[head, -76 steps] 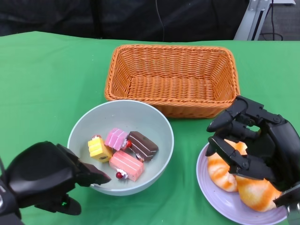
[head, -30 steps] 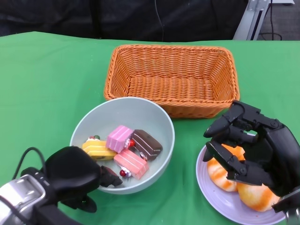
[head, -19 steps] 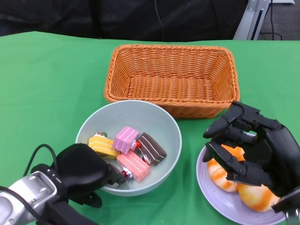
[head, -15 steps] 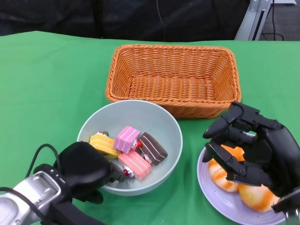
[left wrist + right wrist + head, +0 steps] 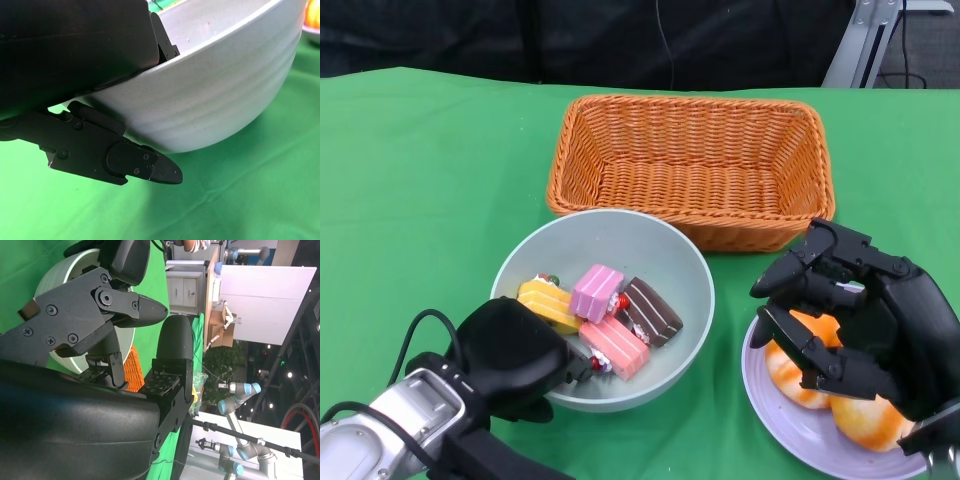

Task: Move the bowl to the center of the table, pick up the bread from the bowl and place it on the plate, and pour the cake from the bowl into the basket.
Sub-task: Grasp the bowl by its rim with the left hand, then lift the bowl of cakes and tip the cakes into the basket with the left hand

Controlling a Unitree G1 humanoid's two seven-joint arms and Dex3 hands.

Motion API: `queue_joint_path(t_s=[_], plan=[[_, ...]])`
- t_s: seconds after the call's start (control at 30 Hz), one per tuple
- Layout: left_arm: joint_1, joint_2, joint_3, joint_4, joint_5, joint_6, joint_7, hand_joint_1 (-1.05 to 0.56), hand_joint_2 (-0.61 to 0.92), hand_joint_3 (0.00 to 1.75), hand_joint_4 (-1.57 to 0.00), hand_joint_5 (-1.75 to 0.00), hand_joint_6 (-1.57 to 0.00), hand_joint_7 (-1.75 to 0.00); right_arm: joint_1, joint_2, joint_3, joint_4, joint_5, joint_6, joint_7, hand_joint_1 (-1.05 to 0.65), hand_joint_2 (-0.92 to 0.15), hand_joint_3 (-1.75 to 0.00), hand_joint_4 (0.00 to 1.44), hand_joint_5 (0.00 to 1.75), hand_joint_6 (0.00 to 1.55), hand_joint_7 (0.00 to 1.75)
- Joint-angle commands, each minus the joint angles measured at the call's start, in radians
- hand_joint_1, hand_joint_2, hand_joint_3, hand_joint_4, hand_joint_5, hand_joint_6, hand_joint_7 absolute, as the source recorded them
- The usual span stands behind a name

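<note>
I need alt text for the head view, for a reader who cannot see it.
The left hand grips the near rim of a pale bowl holding small cakes. Behind stands an empty orange basket; the right hand hovers over bread on a purple plate.

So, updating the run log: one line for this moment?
left hand: grips bowl rim | cakes: inside | right hand: over bread

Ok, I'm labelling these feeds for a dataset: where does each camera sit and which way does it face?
Head view: up on the robot, looking down at bowl, basket, plate; both hands show.
Right wrist view: behind the right hand, facing along its fingers toward the bowl.
Left wrist view: behind the left hand, low beside the bowl's outer wall.
All three share the bowl.
</note>
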Motion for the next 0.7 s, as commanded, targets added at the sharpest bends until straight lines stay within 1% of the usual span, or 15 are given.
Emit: queue_joint_path(t_s=[0.03,0.1,0.13,0.17,0.27,0.37,0.43,0.47,0.5,0.53,0.57,0.6,0.63,0.67,0.7], plan=[[-0.016,-0.006,-0.024,0.080,-0.003,-0.035,0.070,-0.34,0.89,0.01,-1.21,-0.13,-1.07,-0.06,0.005,0.003,0.000,-0.003,0.008,0.000,-0.003,-0.26,-0.60,-0.77,0.64,1.47,0.59,1.27],[-0.031,-0.008,-0.033,0.127,-0.006,-0.057,0.113,-0.34,0.89,0.01,-1.24,-0.16,-1.09,-0.06,0.004,0.005,0.001,0.003,0.009,-0.009,0.001,-0.25,-0.60,-0.77,0.63,1.47,0.59,1.27],[-0.038,-0.010,-0.037,0.148,-0.008,-0.067,0.135,-0.33,0.89,0.00,-1.23,-0.21,-1.10,-0.04,0.004,0.005,0.001,0.005,0.010,-0.012,0.002,-0.24,-0.60,-0.77,0.62,1.47,0.59,1.27],[-0.044,-0.011,-0.041,0.169,-0.009,-0.076,0.158,-0.33,0.88,0.00,-1.01,-0.68,-1.14,-0.01,0.005,0.006,0.001,0.006,0.012,-0.012,0.003,-0.23,-0.60,-0.78,0.62,1.48,0.59,1.26],[-0.063,-0.026,-0.045,0.256,-0.029,-0.125,0.267,-0.32,0.89,0.00,-0.97,-0.78,-1.16,-0.01,0.007,0.006,0.002,0.008,-0.001,-0.021,-0.001,-0.24,-0.60,-0.77,0.62,1.48,0.59,1.26],[-0.085,-0.036,-0.056,0.326,-0.027,-0.160,0.364,-0.31,0.91,0.00,-0.82,-1.10,-1.18,-0.01,0.010,0.005,0.002,0.010,-0.004,-0.029,0.001,-0.23,-0.60,-0.77,0.63,1.48,0.59,1.26],[-0.098,-0.042,-0.063,0.365,-0.025,-0.184,0.428,-0.31,0.91,0.00,-0.76,-1.27,-1.20,-0.01,0.011,0.005,0.002,0.009,0.000,-0.024,0.002,-0.23,-0.60,-0.78,0.64,1.47,0.59,1.25],[-0.105,-0.044,-0.066,0.384,-0.025,-0.198,0.462,-0.30,0.91,0.01,-0.71,-1.40,-1.23,-0.03,0.012,0.006,0.002,0.008,0.003,-0.021,0.001,-0.23,-0.60,-0.78,0.64,1.47,0.59,1.25],[-0.111,-0.046,-0.070,0.400,-0.025,-0.208,0.487,-0.30,0.92,0.03,-0.68,-1.50,-1.24,-0.05,0.013,0.007,0.002,0.007,0.004,-0.019,0.000,-0.23,-0.59,-0.78,0.65,1.47,0.59,1.24],[-0.116,-0.045,-0.074,0.414,-0.020,-0.222,0.530,-0.30,0.92,0.03,-0.66,-1.55,-1.25,-0.06,0.014,0.008,0.003,0.006,0.001,-0.018,-0.003,-0.23,-0.59,-0.78,0.65,1.47,0.60,1.24],[-0.122,-0.045,-0.078,0.426,-0.017,-0.232,0.561,-0.29,0.92,0.07,-0.62,-1.66,-1.03,-0.57,0.014,0.008,0.004,0.005,-0.001,-0.018,-0.005,-0.23,-0.59,-0.78,0.65,1.47,0.60,1.24],[-0.127,-0.044,-0.083,0.437,-0.012,-0.244,0.596,-0.28,0.92,0.09,-0.61,-1.70,-0.84,-0.95,0.014,0.008,0.004,0.005,0.000,-0.018,-0.004,-0.24,-0.59,-0.78,0.65,1.46,0.60,1.23],[-0.131,-0.038,-0.083,0.441,-0.015,-0.266,0.623,-0.27,0.92,0.12,-0.61,-1.72,-0.69,-1.27,0.015,0.008,0.005,0.004,-0.001,-0.018,-0.005,-0.23,-0.59,-0.78,0.65,1.46,0.60,1.23],[-0.132,-0.030,-0.081,0.438,-0.021,-0.287,0.637,-0.27,0.92,0.19,-0.63,-1.74,-0.58,-1.50,0.015,0.008,0.006,0.004,0.001,-0.017,-0.004,-0.23,-0.59,-0.78,0.66,1.46,0.60,1.23],[-0.131,-0.021,-0.078,0.433,-0.025,-0.307,0.648,-0.28,0.92,0.22,-0.64,-1.74,-0.55,-1.58,0.016,0.008,0.006,0.004,0.001,-0.016,-0.004,-0.23,-0.59,-0.79,0.66,1.47,0.60,1.23]])
